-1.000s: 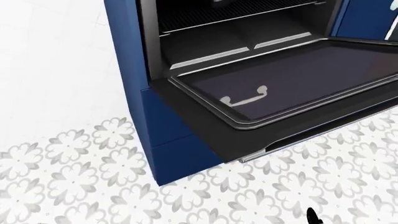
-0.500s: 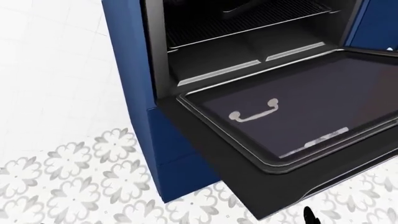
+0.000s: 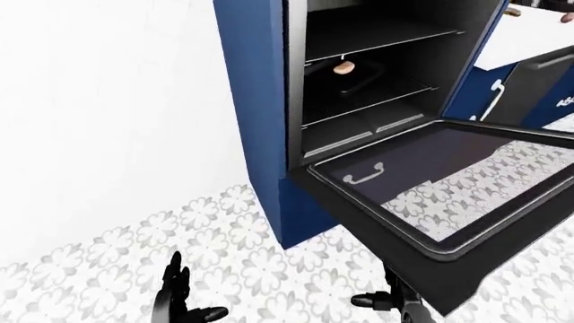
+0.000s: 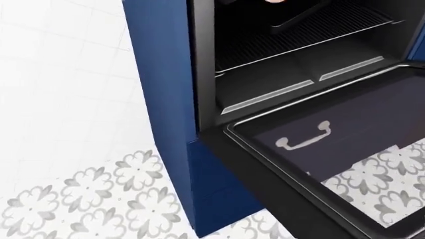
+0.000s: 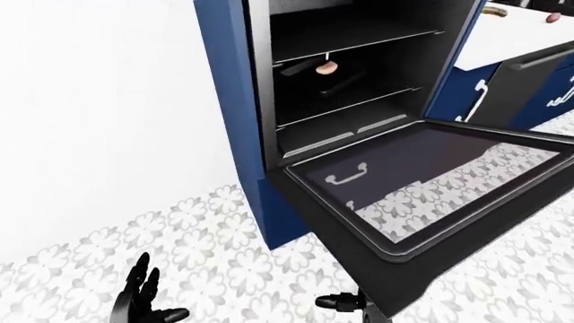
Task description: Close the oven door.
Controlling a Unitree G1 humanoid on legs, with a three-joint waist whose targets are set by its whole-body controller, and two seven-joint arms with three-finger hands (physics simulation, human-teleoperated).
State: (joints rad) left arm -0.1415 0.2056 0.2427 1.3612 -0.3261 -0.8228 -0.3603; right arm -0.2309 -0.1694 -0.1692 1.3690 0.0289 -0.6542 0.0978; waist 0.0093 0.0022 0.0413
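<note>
Oven cabinet: tall blue unit against the white wall; cavity open, racks visible.
Oven door: hangs open, roughly level, glass pane up, hinged at the cavity's lower edge; its free edge reaches toward the robot.
Recommended method: get a hand under the free edge and lift upward and away in one arc, staying clear of the hinge side.
Left hand: low in the left-eye view, fingers spread, holding nothing, well apart from the door.
Right hand: dark fingers just under the door's near corner; mostly hidden, grip cannot be judged.
Obstructions: dark tray with a small pale item sits inside the cavity, apparently within the door's closing line.
Floor: patterned tile.
</note>
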